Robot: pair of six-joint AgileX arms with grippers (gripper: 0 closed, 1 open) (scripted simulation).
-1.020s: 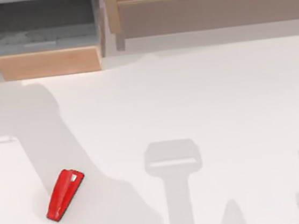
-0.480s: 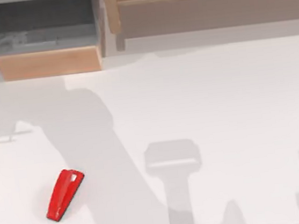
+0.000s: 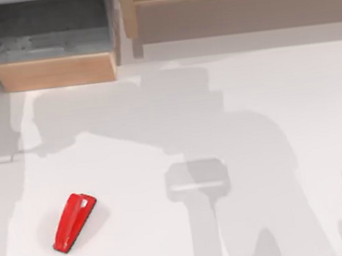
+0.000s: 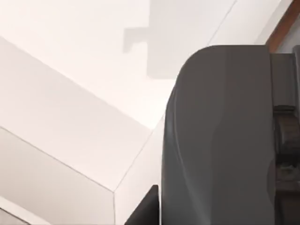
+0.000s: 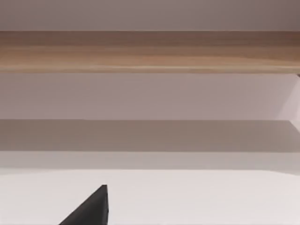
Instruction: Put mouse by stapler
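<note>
Close against the left wrist camera, my left claw point(image 4: 150, 210) appears clamped on the mouse point(image 4: 220, 122), a smooth dark grey dome. One black claw tip sits at its near edge and claw hardware presses its far side. I judge the mouse is being carried above the white surface point(image 3: 314, 87).

Below, in the top view, the red stapler point(image 3: 73, 222) lies flat near the front left of the surface, wide end with its white mark pointing away from me. It is well apart from the open drawer point(image 3: 53, 72) at the back left.

My right claw point(image 5: 93, 208) is idle, facing the wooden shelf point(image 5: 150, 51). Whether it is wide or narrow I cannot tell.

Risks, as I judge them:
- The mouse is rounded and slick, so it could slip or twist out during the carry.
- Coming down too near the stapler could knock it away.
- Letting go too high could make the mouse roll off.
</note>
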